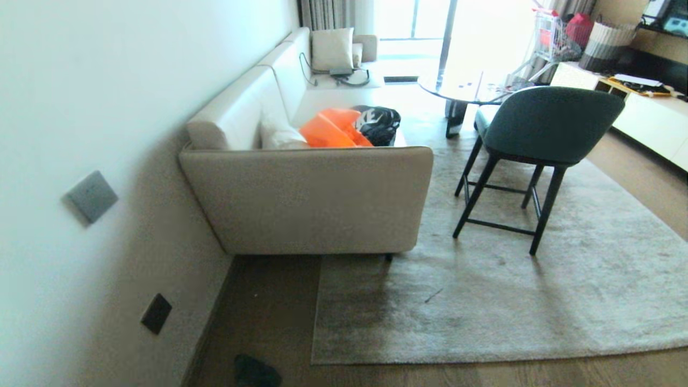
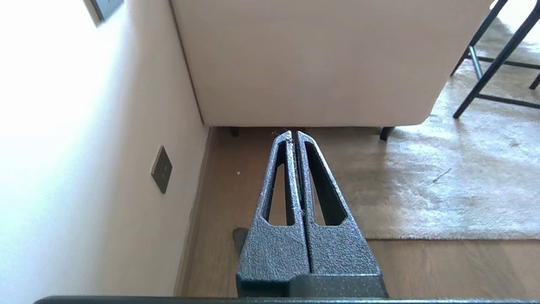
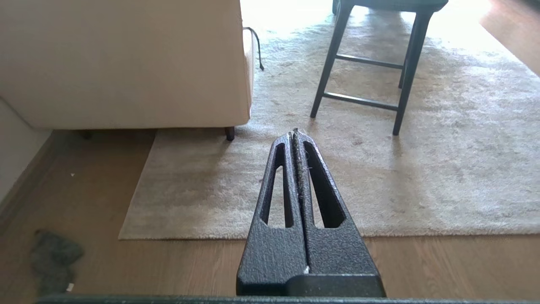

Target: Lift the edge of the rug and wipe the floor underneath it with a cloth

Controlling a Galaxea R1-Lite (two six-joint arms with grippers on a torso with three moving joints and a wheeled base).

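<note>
though half-cropped overhead, cloth (image 3: 52, 259) shows whole beside right gripper (image 3: 294, 133).

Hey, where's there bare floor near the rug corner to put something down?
Bare floor runs between the wall's skirting and the rug edge, up to the sofa. Another strip borders the rug's near edge. The cloth takes the spot nearest the wall. Chair legs crowd the rug.
</note>
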